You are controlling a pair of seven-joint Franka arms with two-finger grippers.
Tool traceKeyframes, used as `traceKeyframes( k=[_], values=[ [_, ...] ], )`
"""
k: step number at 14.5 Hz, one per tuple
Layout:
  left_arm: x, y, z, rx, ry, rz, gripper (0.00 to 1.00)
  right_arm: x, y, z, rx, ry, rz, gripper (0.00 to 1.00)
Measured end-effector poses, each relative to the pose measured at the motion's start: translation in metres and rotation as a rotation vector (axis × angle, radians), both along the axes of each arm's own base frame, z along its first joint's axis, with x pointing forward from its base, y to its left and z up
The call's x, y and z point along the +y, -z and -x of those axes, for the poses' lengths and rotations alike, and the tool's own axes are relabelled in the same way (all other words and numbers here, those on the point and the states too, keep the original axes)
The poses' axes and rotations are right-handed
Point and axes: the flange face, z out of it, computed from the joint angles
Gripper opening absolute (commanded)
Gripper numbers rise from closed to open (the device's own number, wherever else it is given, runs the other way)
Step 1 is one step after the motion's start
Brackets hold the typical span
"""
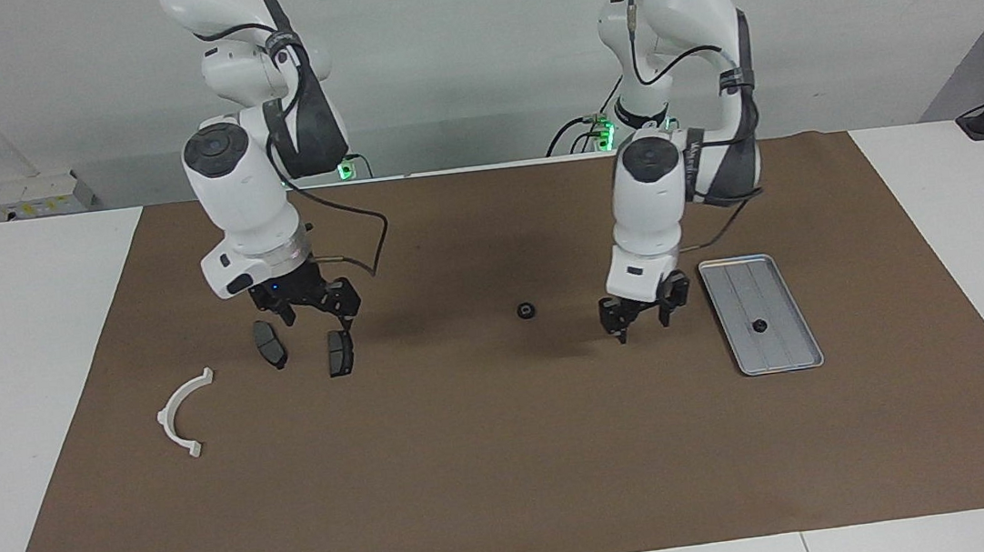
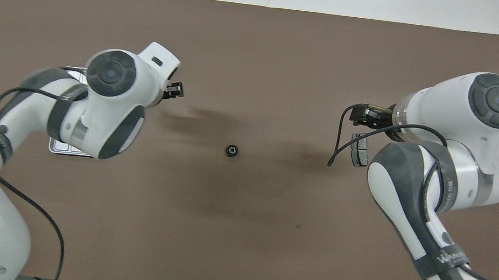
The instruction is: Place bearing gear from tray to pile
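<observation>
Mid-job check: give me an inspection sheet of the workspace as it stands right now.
Surface: brown mat on a white table.
Job's things: tray holding one small dark part; gear loose on the mat, between tray and pile; pile: white bracket and two pads.
Clutter: nothing seen.
Grippers: left hand open, empty, beside the tray; right hand open, empty, over the pads.
Cables: one looped at each wrist.
Surroundings: grey wall.

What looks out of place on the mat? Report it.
A small black bearing gear lies alone on the bare brown mat, midway between the tray and the pile's dark pads, belonging to neither. Neither pincer holds it: the left pincer hangs empty beside the tray. A second gear sits in the tray.
</observation>
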Motion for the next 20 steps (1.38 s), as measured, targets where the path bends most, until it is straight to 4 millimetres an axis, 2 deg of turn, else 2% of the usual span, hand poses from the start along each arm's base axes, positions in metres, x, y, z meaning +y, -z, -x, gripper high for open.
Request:
traceKeyframes(
  k=[2, 3, 6, 8, 9, 12, 16, 20],
  values=[
    [0.046, -0.018, -0.012, 0.038, 0.048, 0.021, 0.81, 0.048, 0.001, 0.015, 0.006, 0.047, -0.007, 1.00],
    [0.067, -0.020, -0.016, 0.052, 0.065, 0.030, 0.81, 0.072, 0.002, 0.024, 0.011, 0.066, -0.010, 1.00],
    [0.125, -0.014, -0.020, 0.094, 0.102, 0.053, 0.80, 0.130, 0.012, 0.046, 0.013, 0.110, -0.011, 1.00],
    [0.157, -0.011, -0.020, 0.108, 0.113, 0.064, 0.80, 0.162, 0.027, 0.057, 0.006, 0.137, -0.011, 1.00],
    [0.166, -0.009, -0.020, 0.112, 0.118, 0.066, 0.80, 0.175, 0.035, 0.061, 0.006, 0.150, -0.008, 1.00],
    [0.176, 0.001, -0.019, 0.118, 0.134, 0.065, 0.80, 0.203, 0.048, 0.067, 0.011, 0.183, -0.007, 1.00],
    [0.177, 0.022, -0.023, 0.092, 0.136, 0.061, 0.80, 0.240, 0.065, 0.073, 0.006, 0.196, 0.013, 1.00],
    [0.180, 0.051, -0.019, 0.060, 0.137, 0.055, 0.80, 0.287, 0.107, 0.069, -0.014, 0.219, 0.057, 1.00]
  ],
)
